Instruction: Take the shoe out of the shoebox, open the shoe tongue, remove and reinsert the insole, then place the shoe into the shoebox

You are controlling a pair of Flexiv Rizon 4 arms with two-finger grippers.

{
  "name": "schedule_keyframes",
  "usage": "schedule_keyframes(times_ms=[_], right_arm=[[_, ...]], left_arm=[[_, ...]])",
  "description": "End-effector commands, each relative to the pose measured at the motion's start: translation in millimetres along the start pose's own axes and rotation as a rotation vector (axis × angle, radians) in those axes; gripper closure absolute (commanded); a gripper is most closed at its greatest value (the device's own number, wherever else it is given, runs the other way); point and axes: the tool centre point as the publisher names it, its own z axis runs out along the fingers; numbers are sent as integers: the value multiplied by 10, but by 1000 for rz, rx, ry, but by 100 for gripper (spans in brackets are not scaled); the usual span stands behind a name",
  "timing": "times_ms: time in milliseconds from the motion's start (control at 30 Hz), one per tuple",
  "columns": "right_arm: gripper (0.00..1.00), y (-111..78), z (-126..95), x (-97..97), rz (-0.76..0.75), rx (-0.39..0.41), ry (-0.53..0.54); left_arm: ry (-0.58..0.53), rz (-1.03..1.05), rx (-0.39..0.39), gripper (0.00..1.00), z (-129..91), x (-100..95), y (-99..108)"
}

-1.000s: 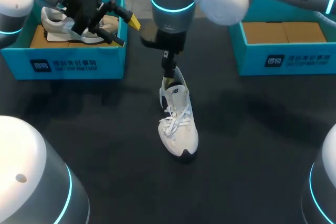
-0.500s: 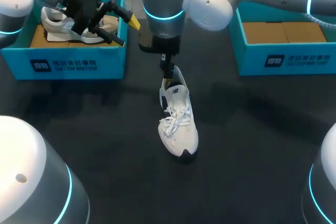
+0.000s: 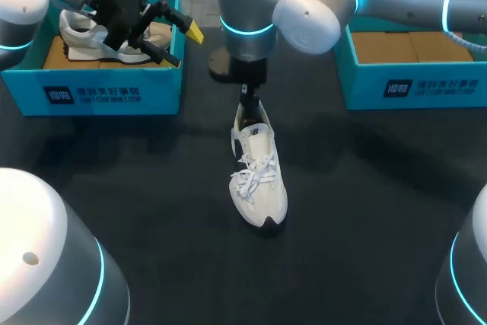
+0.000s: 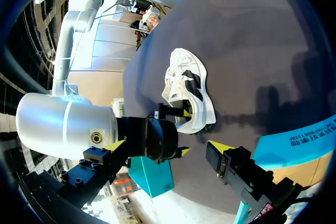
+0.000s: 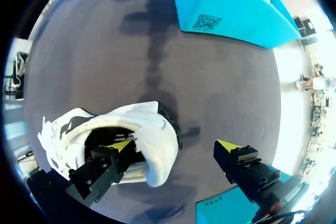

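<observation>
A white laced shoe (image 3: 259, 176) stands upright on the dark table at the middle, toe toward the near edge. My right arm reaches in from the right, and its gripper (image 3: 249, 108) stands open over the heel. In the right wrist view one finger (image 5: 113, 153) is down inside the shoe's (image 5: 142, 129) opening and the other (image 5: 233, 156) hangs outside behind the heel, the right gripper (image 5: 174, 145) straddling the heel wall. My left gripper (image 3: 183, 45) hangs open and empty above the left shoebox (image 3: 91, 93). The left wrist view looks across at the shoe (image 4: 189, 95) from the left gripper (image 4: 167, 146).
A second white shoe (image 3: 84, 36) lies in the left shoebox. Another blue shoebox (image 3: 411, 85) with a brown cardboard floor stands at the back right. Dark tabletop surrounds the shoe on all sides.
My right arm's wrist has swung a little to the right and its finger has sunk deeper at the shoe's heel. The shoe and the left arm have stayed put.
</observation>
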Motion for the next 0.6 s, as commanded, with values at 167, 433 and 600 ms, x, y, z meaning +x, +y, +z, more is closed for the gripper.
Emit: schedule_keyframes(times_ms=[167, 433, 600], right_arm=[[0, 61, 151, -39, -17, 18, -2], [0, -15, 234, -91, -24, 23, 8], [0, -89, 228, -136, -39, 21, 14]], left_arm=[[2, 1, -1, 0, -1, -2, -6], [2, 1, -1, 0, -1, -2, -6], [2, 1, -1, 0, -1, -2, -6]])
